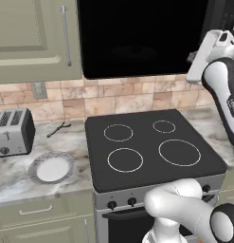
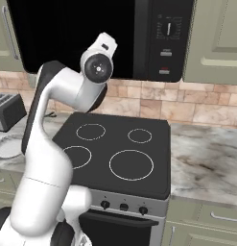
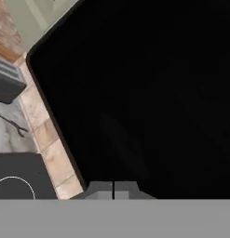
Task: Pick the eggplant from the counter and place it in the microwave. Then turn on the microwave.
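Hand view shows my fingers [image 3: 113,189] pressed together, holding nothing, in front of the closed glossy black door of the microwave [image 3: 144,93].

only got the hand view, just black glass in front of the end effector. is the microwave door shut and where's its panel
Observer: The right base view shows the microwave door shut, and the control panel runs down the right of the door.
Operator: what's on the panel
Observer: A dial sits near the top, with two buttons stacked below it.
Operator: anything on the counter by the stove
Observer: In the left base view a white plate with nothing on it lies on the counter, left of the stovetop.
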